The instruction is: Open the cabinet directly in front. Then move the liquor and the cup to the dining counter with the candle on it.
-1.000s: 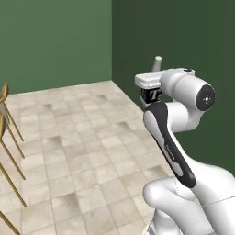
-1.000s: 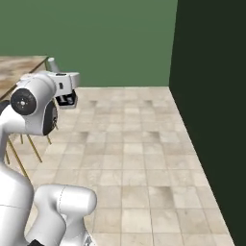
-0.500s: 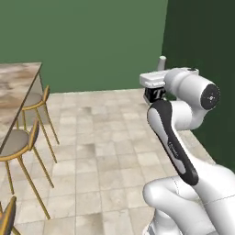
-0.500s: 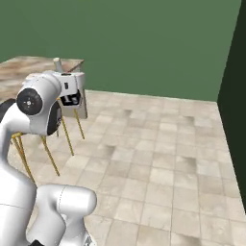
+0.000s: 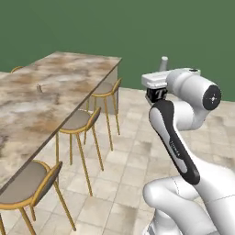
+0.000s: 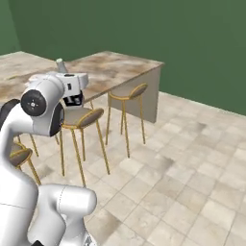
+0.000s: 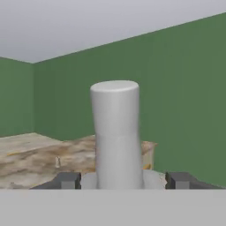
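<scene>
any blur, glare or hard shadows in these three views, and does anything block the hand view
Left base view: evenly lit and soft, no glare; only faint shadows under the stools on the tiled floor. Right base view: same flat rendered light, the dining counter slightly blurred. Hand view: a pale grey cylinder stands between the fingertips, hiding the middle; the candle beyond is tiny and indistinct.

Long marble dining counter (image 5: 41, 98), tiny candle (image 5: 39, 88) upright

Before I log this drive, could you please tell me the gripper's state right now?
Gripper: closed on a pale grey cylinder standing upright between its fingers.
</scene>
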Available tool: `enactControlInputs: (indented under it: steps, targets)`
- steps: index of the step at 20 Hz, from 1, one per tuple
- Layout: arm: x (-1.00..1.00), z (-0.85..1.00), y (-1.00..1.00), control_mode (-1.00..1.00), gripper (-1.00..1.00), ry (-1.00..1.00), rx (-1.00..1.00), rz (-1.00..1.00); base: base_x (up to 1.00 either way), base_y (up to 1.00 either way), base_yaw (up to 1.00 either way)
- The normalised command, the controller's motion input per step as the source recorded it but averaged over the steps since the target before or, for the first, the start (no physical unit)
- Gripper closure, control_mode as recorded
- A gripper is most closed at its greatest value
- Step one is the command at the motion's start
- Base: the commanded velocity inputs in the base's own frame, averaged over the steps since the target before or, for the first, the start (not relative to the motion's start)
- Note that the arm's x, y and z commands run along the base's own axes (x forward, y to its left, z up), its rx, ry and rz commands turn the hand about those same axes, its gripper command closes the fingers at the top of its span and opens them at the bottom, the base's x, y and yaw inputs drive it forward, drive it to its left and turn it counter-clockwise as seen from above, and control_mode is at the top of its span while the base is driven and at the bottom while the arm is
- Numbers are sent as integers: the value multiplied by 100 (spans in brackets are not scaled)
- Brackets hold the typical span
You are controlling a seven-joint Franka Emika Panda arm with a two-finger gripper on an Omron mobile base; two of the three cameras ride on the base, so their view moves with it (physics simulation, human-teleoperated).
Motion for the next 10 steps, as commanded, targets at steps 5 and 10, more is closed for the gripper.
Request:
enactControlInputs:
  steps: [5,10]
  targets:
    - [0,0,0,100,100,0,0,0,-24,-37,63]
    - [0,0,0,100,100,0,0,0,29,-45,49]
